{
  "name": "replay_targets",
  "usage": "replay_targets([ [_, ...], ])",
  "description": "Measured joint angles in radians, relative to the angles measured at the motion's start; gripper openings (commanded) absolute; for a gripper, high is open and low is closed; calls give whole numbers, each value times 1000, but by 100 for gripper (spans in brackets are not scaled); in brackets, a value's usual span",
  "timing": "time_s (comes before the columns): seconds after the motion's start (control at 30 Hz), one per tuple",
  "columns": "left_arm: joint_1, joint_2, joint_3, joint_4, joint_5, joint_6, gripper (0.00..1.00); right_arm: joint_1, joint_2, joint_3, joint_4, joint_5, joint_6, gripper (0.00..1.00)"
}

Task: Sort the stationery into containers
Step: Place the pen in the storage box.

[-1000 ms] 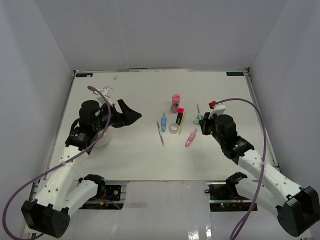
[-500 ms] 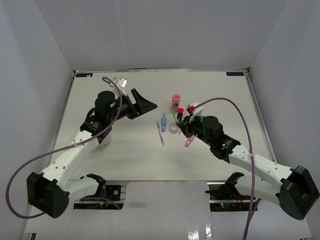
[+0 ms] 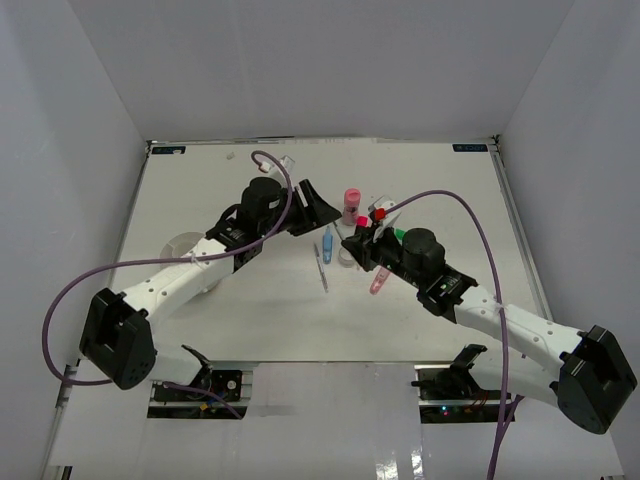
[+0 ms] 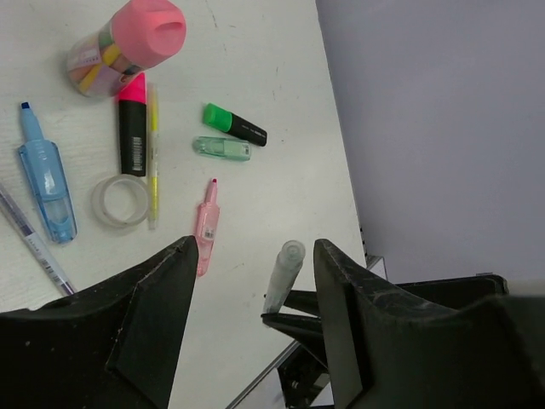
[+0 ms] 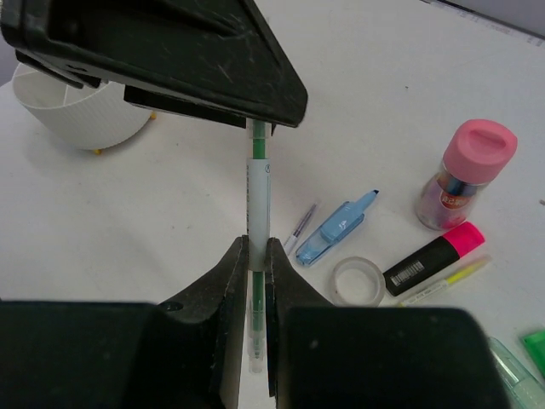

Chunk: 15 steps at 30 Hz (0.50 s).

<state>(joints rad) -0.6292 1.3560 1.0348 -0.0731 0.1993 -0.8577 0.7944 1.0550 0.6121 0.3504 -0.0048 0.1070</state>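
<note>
My right gripper (image 5: 257, 243) is shut on a thin grey pen (image 5: 258, 196) with a green core and holds it above the table. The pen's free end (image 4: 285, 268) sits between the fingers of my left gripper (image 4: 255, 247), which stands open around it without touching. In the top view the left gripper (image 3: 318, 210) and right gripper (image 3: 352, 243) meet at the table's middle. The white cup (image 5: 72, 111) stands to the left (image 3: 180, 245), partly behind the left arm. More stationery lies on the table: pink cylinder (image 4: 128, 47), tape roll (image 4: 119, 200), blue pen (image 4: 47, 183).
A red-capped black marker (image 4: 132, 128), a green highlighter (image 4: 234, 125), a pale green piece (image 4: 221, 148), a pink highlighter (image 4: 206, 226) and another thin grey pen (image 3: 321, 268) lie close together under the grippers. White walls enclose the table.
The left arm swung right from over the cup to the table's middle, its jaws narrowing. The right arm carried the pen leftward to meet it.
</note>
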Motion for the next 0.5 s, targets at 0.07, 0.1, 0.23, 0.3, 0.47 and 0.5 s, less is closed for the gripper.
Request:
replay_targets([
  [0.07, -19, 23, 21, -1, -14, 8, 61, 0, 0, 0, 2, -7, 5, 8],
  [0.1, -29, 28, 29, -1, -21, 10, 59, 1, 0, 0, 4, -9, 7, 8],
  [0.23, -61, 30, 47, 8, -40, 27, 47, 1, 0, 0, 21, -17, 19, 8],
  [0.3, -71, 30, 48, 11, -47, 29, 40, 1, 0, 0, 23, -20, 22, 8],
  [0.47, -76, 30, 48, 13, -63, 37, 24, 1, 0, 0, 39, -20, 26, 15],
  [0.5, -75, 30, 47, 12, -71, 43, 18, 0, 0, 0, 42, -19, 29, 18],
])
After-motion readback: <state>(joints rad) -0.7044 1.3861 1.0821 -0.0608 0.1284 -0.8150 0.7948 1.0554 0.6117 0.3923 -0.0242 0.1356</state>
